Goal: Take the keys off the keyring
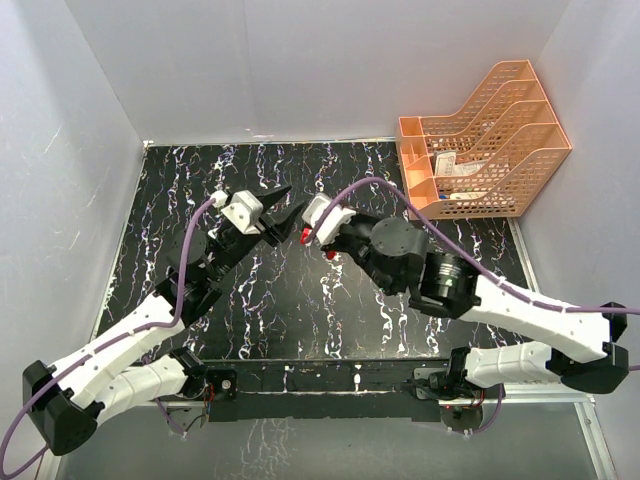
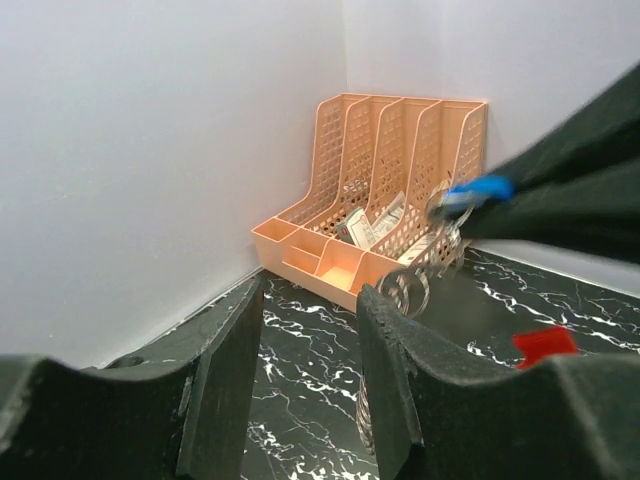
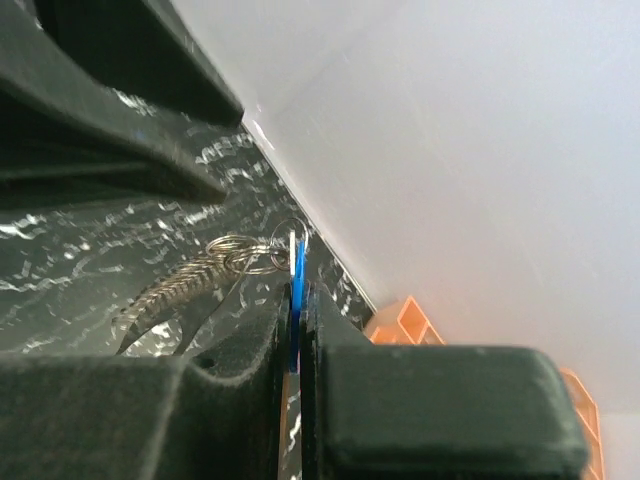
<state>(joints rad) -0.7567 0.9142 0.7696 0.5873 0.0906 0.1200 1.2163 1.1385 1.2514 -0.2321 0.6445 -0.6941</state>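
My right gripper (image 3: 298, 292) is shut on a small blue key (image 3: 296, 285), gripped edge-on with its head sticking out past the fingertips. Silvery rings of the keyring (image 3: 240, 255) hang from the key, and a braided metal strap (image 3: 170, 290) trails off them. In the left wrist view the blue key (image 2: 478, 190) sits in the black right fingers, with a ring (image 2: 405, 290) below it. My left gripper (image 2: 310, 300) is open with nothing in its gap; the strap (image 2: 365, 420) hangs just behind its right finger (image 2: 390, 380). From above, both grippers (image 1: 295, 198) (image 1: 306, 233) meet mid-table.
An orange mesh file rack (image 1: 485, 150) stands at the back right corner, also seen as the rack (image 2: 375, 200) ahead of the left wrist. White walls enclose the black marbled table (image 1: 300, 310). A small red piece (image 2: 545, 342) shows below the right gripper.
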